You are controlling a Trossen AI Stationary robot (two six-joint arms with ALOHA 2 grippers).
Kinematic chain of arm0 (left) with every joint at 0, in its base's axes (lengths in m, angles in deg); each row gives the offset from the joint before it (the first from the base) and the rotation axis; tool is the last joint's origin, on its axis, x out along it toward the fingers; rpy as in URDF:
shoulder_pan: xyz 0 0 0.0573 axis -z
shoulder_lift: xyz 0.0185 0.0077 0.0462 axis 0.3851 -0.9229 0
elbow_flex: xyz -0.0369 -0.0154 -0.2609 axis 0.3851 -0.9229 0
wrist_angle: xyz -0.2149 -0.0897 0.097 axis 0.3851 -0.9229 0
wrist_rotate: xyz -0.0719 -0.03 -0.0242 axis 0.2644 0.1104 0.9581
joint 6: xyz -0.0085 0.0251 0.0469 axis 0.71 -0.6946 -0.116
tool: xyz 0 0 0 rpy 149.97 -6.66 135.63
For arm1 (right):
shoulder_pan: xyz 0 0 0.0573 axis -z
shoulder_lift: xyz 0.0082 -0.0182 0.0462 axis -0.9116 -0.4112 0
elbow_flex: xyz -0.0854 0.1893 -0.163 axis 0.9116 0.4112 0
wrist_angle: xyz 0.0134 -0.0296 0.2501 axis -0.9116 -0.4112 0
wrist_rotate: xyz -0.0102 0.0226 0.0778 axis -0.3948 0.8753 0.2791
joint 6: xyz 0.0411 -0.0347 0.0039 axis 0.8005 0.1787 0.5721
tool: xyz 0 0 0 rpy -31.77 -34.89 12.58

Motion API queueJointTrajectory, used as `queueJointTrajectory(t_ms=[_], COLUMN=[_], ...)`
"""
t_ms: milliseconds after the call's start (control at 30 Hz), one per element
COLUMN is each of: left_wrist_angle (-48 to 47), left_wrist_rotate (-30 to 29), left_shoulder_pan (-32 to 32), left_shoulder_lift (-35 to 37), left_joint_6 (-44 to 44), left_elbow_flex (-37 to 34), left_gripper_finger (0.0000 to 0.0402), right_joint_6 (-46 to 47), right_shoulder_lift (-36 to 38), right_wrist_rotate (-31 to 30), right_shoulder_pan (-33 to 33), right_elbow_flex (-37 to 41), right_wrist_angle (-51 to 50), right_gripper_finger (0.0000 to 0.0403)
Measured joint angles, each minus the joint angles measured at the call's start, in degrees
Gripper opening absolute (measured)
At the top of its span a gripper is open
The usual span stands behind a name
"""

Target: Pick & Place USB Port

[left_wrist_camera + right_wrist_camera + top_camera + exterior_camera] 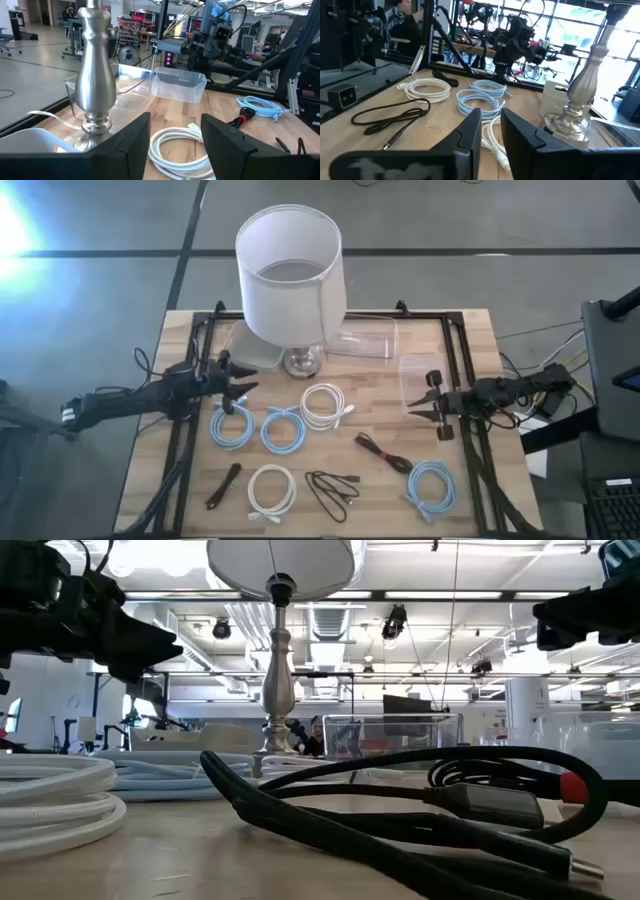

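- The left gripper (pixel 240 392) hangs over the left part of the wooden desk (pixel 380 480), just above a light blue cable coil (pixel 231 426). Its fingers (pixel 131 145) stand spread apart with nothing between them.
- The right gripper (pixel 430 408) is above the right side of the desk, beside a clear plastic box (pixel 419 380). Its fingers (pixel 467 137) are a little apart and hold nothing.
- A lamp (pixel 290 275) with a white shade and a silver base (pixel 96 70) stands at the far middle of the desk. A second clear box (pixel 362 338) lies just to its right.
- The cables lie loose in the middle and near part of the desk, none of them gripped. A second light blue coil (pixel 283 430) and a white coil (pixel 325 406) sit in a row beside the first blue one.
- Nearer the front edge lie a short black cable (pixel 223 485), another white coil (pixel 271 491), a loose black cable (pixel 333 490), a black cable with a red band (pixel 384 452) and a third light blue coil (pixel 432 487).
- I cannot tell which cable carries the USB plug.
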Motion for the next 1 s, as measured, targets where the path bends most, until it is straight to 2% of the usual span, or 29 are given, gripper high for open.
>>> queueJointTrajectory(t_ms=[500, 1000], left_wrist_angle=[0.02, 0.01], left_wrist_rotate=[0.0, 0.0], left_shoulder_pan=[0.04, 0.02], left_shoulder_lift=[-0.02, 0.0], left_joint_6=[-0.02, -0.02], left_elbow_flex=[0.0, 0.0], left_gripper_finger=[0.0179, 0.0179], right_joint_6=[0.0, 0.0], right_shoulder_lift=[0.0, 0.0], right_wrist_rotate=[0.0, 0.0], right_shoulder_pan=[0.0, 0.0], right_elbow_flex=[-0.02, -0.02], right_wrist_angle=[0.0, 0.0], right_gripper_finger=[0.0089, 0.0068])
